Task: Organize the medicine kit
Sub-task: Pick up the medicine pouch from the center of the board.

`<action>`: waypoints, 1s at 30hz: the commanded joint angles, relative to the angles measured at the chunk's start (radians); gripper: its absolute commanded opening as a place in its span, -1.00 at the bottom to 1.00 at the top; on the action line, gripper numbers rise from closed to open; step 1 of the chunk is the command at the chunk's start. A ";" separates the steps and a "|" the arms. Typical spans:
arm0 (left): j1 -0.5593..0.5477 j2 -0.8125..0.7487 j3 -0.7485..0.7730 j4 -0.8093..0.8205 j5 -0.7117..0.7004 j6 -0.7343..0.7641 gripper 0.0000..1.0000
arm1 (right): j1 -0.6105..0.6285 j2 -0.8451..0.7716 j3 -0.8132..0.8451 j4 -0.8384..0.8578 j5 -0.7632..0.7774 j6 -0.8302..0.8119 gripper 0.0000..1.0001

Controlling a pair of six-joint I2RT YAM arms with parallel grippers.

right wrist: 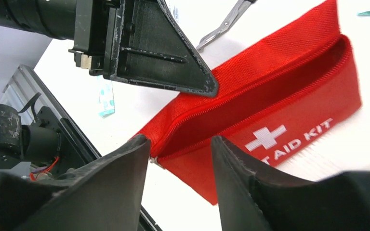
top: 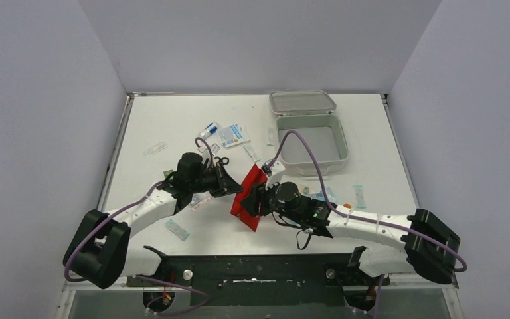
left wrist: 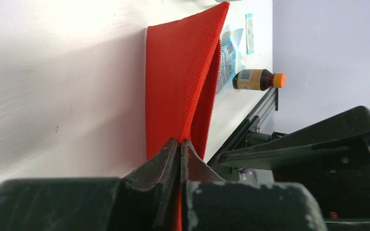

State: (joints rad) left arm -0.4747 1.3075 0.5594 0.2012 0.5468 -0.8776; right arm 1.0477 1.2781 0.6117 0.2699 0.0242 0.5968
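Note:
The medicine kit (top: 344, 143) is a pale grey-white box at the back right, its lid (top: 302, 101) swung open behind it. A red First Aid Kit pouch (top: 249, 196) stands on edge mid-table, unzipped, between both arms. My left gripper (left wrist: 180, 142) is shut on the pouch's (left wrist: 178, 72) upper fabric edge. My right gripper (right wrist: 180, 142) is open at the pouch's (right wrist: 289, 101) near end, with the zipper pull (right wrist: 155, 160) just inside one fingertip and nothing pinched. In the top view, the left gripper (top: 229, 183) and right gripper (top: 255, 203) meet at the pouch.
Small sachets lie scattered: some (top: 232, 135) behind the pouch, one (top: 155, 148) at the left, one (top: 177, 229) near the front, one (top: 359, 196) at the right. A brown bottle with an orange cap (left wrist: 257, 80) lies near the right arm. Metal scissors (right wrist: 226, 21) lie beyond the pouch.

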 commanded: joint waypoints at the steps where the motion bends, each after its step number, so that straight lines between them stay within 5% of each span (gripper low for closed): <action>1: -0.004 -0.043 0.069 -0.107 -0.055 0.096 -1.00 | -0.014 -0.080 0.059 -0.141 0.068 0.024 0.07; 8: -0.007 -0.104 0.081 -0.197 -0.144 0.154 -1.00 | -0.068 -0.062 0.138 -0.353 0.165 0.117 0.01; 17: -0.019 -0.169 0.130 -0.340 -0.227 0.229 -1.00 | -0.101 0.036 0.222 -0.425 0.192 0.173 -0.05; 30: -0.024 -0.266 0.245 -0.469 -0.369 0.346 -1.00 | -0.263 -0.078 0.309 -0.882 0.449 0.164 -0.06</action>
State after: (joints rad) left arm -0.4957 1.0782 0.7307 -0.2333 0.2592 -0.5968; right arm 0.8295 1.2499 0.8791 -0.4511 0.3653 0.7731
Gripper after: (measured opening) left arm 0.009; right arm 0.474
